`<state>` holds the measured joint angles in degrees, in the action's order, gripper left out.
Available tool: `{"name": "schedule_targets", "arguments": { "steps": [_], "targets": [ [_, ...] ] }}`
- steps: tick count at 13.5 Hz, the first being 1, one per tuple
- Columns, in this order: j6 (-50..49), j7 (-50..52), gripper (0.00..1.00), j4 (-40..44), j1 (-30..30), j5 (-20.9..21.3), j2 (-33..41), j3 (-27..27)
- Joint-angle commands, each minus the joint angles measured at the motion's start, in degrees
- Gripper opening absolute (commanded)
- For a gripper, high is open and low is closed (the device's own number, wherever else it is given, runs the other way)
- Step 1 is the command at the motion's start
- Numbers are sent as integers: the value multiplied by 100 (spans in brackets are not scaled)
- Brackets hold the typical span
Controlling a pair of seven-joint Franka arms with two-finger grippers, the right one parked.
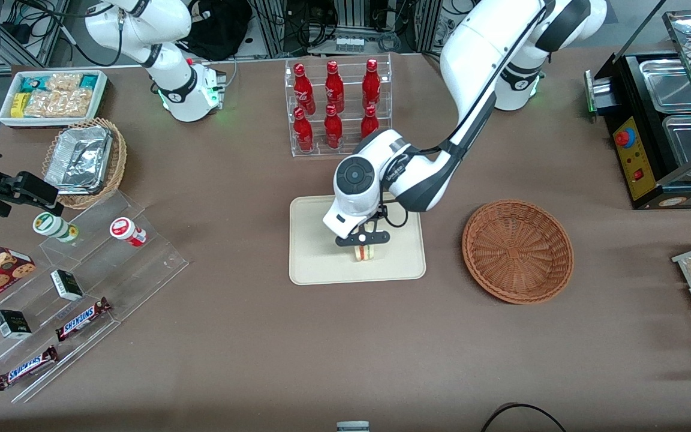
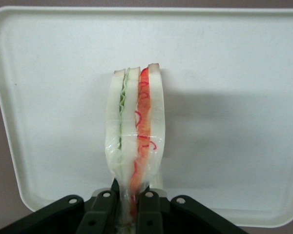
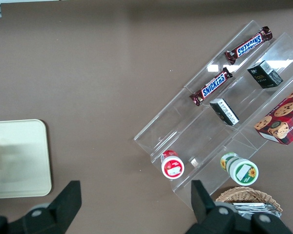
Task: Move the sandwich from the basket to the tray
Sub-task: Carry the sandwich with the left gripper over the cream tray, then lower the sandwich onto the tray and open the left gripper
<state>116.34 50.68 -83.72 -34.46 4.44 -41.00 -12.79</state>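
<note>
The sandwich (image 1: 364,252), a wedge of white bread with green and orange-red filling in clear wrap, stands on its edge on the cream tray (image 1: 315,264), near the middle. My left gripper (image 1: 363,239) is over the tray and shut on the sandwich's upper end. In the left wrist view the fingers (image 2: 98,214) pinch the wrapped sandwich (image 2: 136,126) with the tray (image 2: 234,73) beneath it. The reddish-brown wicker basket (image 1: 517,250) sits empty beside the tray, toward the working arm's end.
A clear rack of red bottles (image 1: 338,105) stands farther from the camera than the tray. A tan basket with a foil container (image 1: 84,161), a white bin of snacks (image 1: 53,96) and clear tiered shelves (image 1: 69,288) with candy bars lie toward the parked arm's end. A black warmer (image 1: 663,120) stands toward the working arm's end.
</note>
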Motion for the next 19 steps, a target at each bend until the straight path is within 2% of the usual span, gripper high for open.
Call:
{"name": "schedule_targets", "arguments": {
  "steps": [1,6,8,9,10,11,16,19],
  "targets": [
    [-59,197,12,76,-132,118,-31,75],
    [-50,188,16,75,-176,127,-127,75],
    [-50,197,24,6,-193,127,-127,75],
    [-24,197,50,5,-193,119,-145,67],
    [-32,223,91,5,-184,118,-127,75],
    [-59,293,100,5,-184,118,-75,75],
    [-1058,697,100,-363,-88,48,1451,93],
    [-1183,689,100,-1345,342,48,2961,93]
  ]
}}
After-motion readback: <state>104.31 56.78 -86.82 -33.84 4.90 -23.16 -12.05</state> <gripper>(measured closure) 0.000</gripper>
